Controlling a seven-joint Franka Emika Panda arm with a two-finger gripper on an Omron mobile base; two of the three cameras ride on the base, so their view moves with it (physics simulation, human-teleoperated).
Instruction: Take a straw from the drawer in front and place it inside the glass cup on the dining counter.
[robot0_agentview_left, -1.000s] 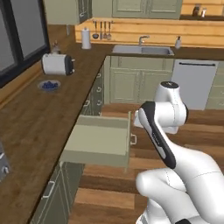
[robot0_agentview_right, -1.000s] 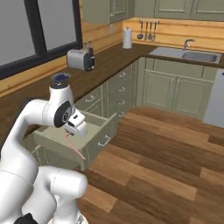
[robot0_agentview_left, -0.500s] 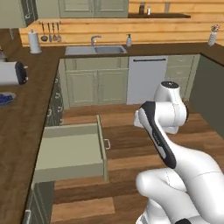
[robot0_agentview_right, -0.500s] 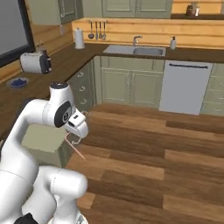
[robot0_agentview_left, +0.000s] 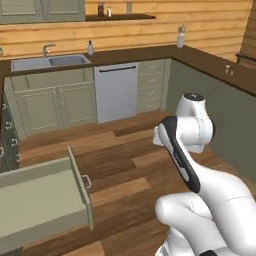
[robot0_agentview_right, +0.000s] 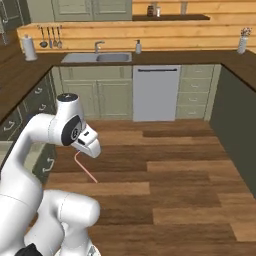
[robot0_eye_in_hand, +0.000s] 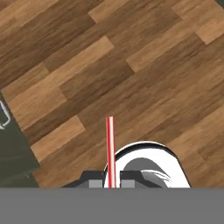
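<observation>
Gripper (robot0_eye_in_hand: 110, 183) is clamped on the straw (robot0_eye_in_hand: 110, 148). In the hand view the two dark fingertips (robot0_eye_in_hand: 93, 182) sit tight on either side of the straw's lower end, and the thin reddish-pink stick runs straight up from between them, out over the wood plank floor (robot0_eye_in_hand: 144, 65).

Right base view: the straw (robot0_agentview_right: 85, 167) pokes out below the white hand (robot0_agentview_right: 88, 144), slanting down and to the right, free end hanging above the floor, touching nothing else. The jaws themselves are hidden behind the hand casing there (the grip reads from the hand view).

Left base view: the open drawer (robot0_agentview_left: 42, 200) sticks out from the green cabinets at lower left, well apart from the arm. The straw is out of it, up at the gripper.

Dining counter (robot0_agentview_left: 220, 67) runs along the right side, dark wood top over an olive panel, well apart from the gripper. Tiny brown shakers (robot0_agentview_left: 228, 70) stand on it; a white vase with flowers (robot0_agentview_left: 180, 39) stands at the far corner. Glass cup can't be made out.

Back wall: sink (robot0_agentview_right: 97, 57), soap bottle (robot0_agentview_right: 138, 47), dishwasher (robot0_agentview_right: 155, 92), and a paper towel roll (robot0_agentview_right: 30, 48) on the left worktop.
</observation>
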